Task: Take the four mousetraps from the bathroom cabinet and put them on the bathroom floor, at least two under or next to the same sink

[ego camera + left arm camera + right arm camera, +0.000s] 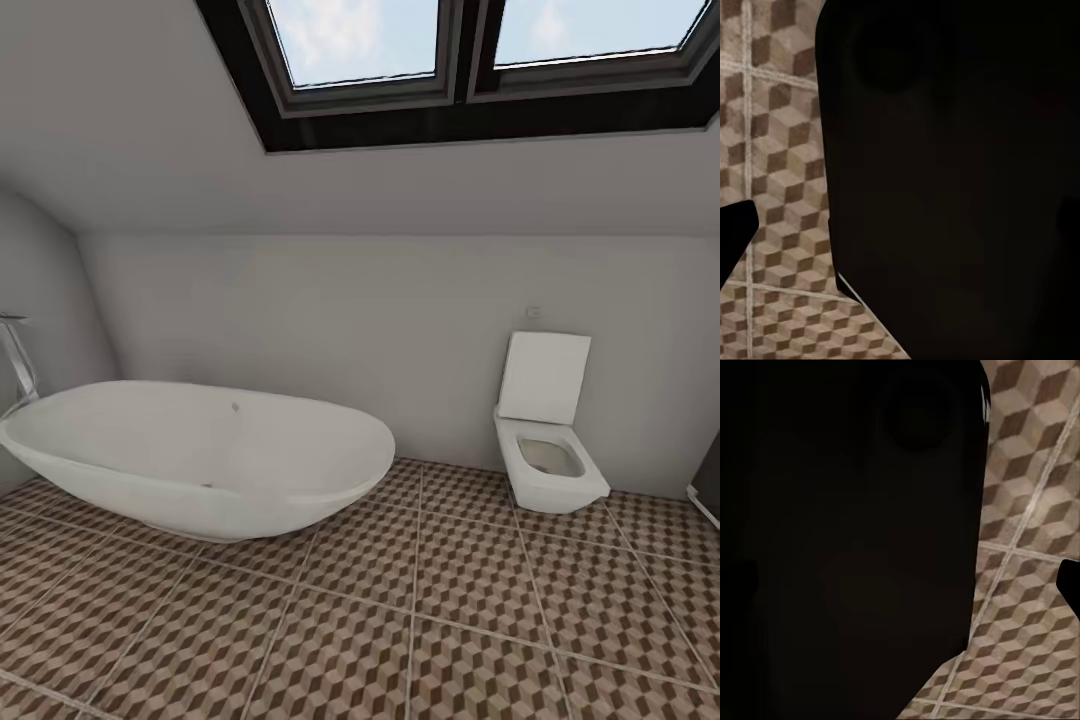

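Note:
The bathroom floor (420, 640) of brown, beige and white cube-pattern tiles spreads across the lower part of the head view. It also lies behind the dark robot body in the left wrist view (780, 150) and the right wrist view (1035, 510). The mousetraps, the cabinet and the bathroom sink are out of view. My left gripper (900, 232) has one black fingertip (735, 232) at the picture's edge and a faint one at the opposite edge, with nothing between. My right gripper (900, 585) stands the same way, its fingertip (1071, 585) at the edge.
An oval white bathtub (200, 455) stands on the floor at the left, with a chrome tap (18, 360) by its far-left end. A white wall-hung toilet (548, 440) is at the back right. A dark object (708, 480) cuts in at the right edge.

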Robot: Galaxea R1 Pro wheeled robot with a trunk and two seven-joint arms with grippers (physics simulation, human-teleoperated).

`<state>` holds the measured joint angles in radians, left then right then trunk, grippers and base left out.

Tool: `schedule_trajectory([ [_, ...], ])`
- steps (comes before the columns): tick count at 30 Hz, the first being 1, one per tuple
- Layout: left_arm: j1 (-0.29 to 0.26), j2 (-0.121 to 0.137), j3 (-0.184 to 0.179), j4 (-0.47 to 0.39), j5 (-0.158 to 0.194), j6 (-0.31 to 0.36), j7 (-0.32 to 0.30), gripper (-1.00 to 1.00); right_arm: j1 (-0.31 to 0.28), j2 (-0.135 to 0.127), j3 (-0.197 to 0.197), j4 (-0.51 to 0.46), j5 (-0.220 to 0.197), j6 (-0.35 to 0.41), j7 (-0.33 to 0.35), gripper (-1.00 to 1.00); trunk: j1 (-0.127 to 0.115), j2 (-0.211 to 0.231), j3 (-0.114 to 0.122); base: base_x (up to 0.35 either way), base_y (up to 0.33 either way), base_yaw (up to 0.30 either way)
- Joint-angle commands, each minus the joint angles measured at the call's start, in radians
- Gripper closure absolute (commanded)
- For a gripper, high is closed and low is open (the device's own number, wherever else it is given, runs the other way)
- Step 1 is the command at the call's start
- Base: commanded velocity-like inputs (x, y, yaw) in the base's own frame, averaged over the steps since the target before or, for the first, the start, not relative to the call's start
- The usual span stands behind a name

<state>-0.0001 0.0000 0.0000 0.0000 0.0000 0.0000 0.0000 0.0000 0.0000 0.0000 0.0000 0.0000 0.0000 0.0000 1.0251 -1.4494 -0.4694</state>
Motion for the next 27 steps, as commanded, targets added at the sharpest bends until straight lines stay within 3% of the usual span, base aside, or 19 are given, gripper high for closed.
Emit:
schedule_trajectory([
  [1, 0.000, 0.000, 0.000, 0.000, 0.000, 0.000, 0.000, -1.00, 0.000, 0.000, 0.000, 0.000, 0.000, 0.000, 0.000, -1.00, 0.000, -0.001, -0.001, 0.000, 0.000, 0.000],
  [13, 0.062, -0.068, -0.001, -0.003, -0.003, -0.013, 0.000, -1.00, -0.028, 0.067, -0.003, 0.015, 0.001, -0.002, -0.002, -1.00, 0.000, -0.001, -0.001, 0.000, 0.000, 0.000],
  [17, 0.069, -0.085, -0.001, -0.003, -0.005, -0.017, 0.000, -1.00, -0.030, 0.070, -0.002, 0.015, 0.000, -0.002, -0.002, -1.00, 0.000, -0.001, -0.001, 0.000, 0.000, 0.000],
  [27, 0.071, -0.088, -0.002, -0.003, -0.003, -0.024, 0.000, -1.00, -0.031, 0.069, -0.002, 0.015, 0.000, -0.002, -0.002, -1.00, 0.000, -0.001, -0.001, 0.000, 0.000, 0.000],
])
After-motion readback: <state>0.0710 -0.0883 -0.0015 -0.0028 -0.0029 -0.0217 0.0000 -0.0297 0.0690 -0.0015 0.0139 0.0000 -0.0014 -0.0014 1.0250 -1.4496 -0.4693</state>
